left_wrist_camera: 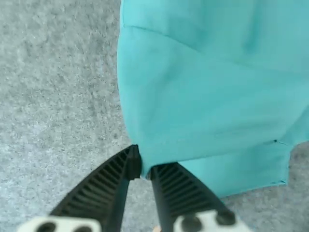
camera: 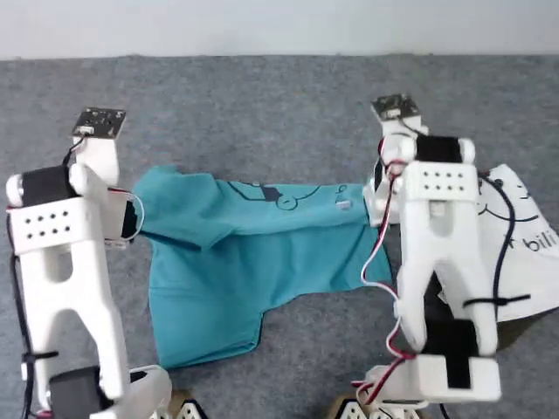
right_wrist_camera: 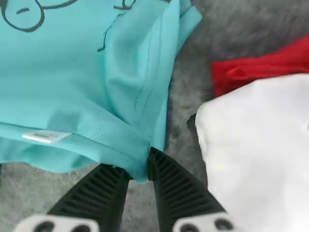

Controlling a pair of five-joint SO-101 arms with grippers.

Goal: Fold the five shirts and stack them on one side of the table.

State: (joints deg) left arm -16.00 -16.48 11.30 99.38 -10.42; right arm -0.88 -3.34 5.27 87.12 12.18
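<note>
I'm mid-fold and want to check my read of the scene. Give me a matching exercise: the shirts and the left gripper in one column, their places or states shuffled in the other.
Things:
1. teal shirt
2. white shirt
3. red cloth
4. left gripper

Places or states:
A. lying right beside the white shirt
B. shut on a teal hem
C. spread across the middle of the table
D. at the outer side of the right arm

Pairs: 1-C, 2-D, 3-A, 4-B
</note>
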